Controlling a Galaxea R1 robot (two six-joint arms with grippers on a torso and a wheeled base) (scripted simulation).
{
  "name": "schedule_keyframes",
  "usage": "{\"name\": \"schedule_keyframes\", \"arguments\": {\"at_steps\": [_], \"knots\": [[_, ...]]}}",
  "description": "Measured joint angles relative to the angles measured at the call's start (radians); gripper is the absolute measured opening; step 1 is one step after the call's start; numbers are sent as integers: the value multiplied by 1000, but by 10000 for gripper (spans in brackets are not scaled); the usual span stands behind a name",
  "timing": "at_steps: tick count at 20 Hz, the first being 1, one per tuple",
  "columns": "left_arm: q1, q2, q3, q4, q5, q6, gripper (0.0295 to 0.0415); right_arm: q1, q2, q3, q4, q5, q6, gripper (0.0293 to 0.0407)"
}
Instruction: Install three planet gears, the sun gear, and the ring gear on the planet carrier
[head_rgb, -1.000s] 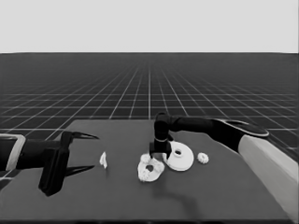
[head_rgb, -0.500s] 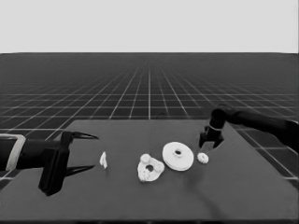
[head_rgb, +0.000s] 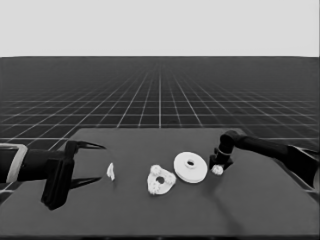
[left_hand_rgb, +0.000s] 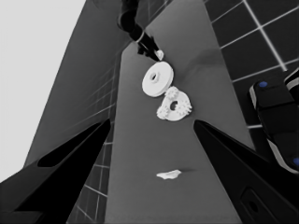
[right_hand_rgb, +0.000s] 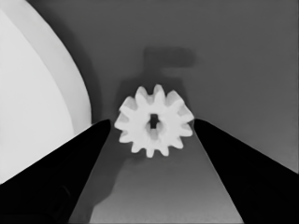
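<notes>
The right gripper (head_rgb: 218, 164) hangs low over a lone gear (head_rgb: 217, 170) lying flat on the tabletop (head_rgb: 250, 210), just to the right of the larger round part (head_rgb: 190, 167). In the right wrist view the gear (right_hand_rgb: 154, 120) sits centred between the two black fingers (right_hand_rgb: 60, 172), teeth outward and its hole facing the camera. The fingers are spread wider than the gear, with a gap on each side; neither touches it, and nothing is held. Being round, the gear has no long axis to line up with. A straight descent and a close look like all the coming grasp needs. The curved rim of the larger round part (right_hand_rgb: 42, 102) lies close beside one finger, so that finger may graze it.

The smaller round part (head_rgb: 160, 181) lies towards the left of the larger one, the two just beside each other. It already carries gears around its centre hole; the left wrist view shows the gears on it (left_hand_rgb: 174, 105), seemingly three. The loose gear is likely the last to go there, in the middle.

The left gripper (head_rgb: 89, 164) waits over the tabletop's left end, fingers wide apart and empty, with a thin white piece (head_rgb: 110, 171) near its tips. The right arm is far nearer the gear.
</notes>
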Motion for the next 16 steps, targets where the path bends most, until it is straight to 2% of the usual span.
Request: {"name": "schedule_keyframes", "arguments": {"at_steps": [2,10,11,12,14,16], "knots": [[0,0,0,0,0,0,385,0,0,-1,0,1,0,314],[0,0,0,0,0,0,385,0,0,-1,0,1,0,312],[0,0,0,0,0,0,385,57,-41,89,30,-63,37,312],[0,0,0,0,0,0,385,110,-60,125,56,-100,51,312],[0,0,0,0,0,0,385,157,-69,143,83,-133,56,312],[0,0,0,0,0,0,385,172,-70,145,93,-145,57,312]]}}
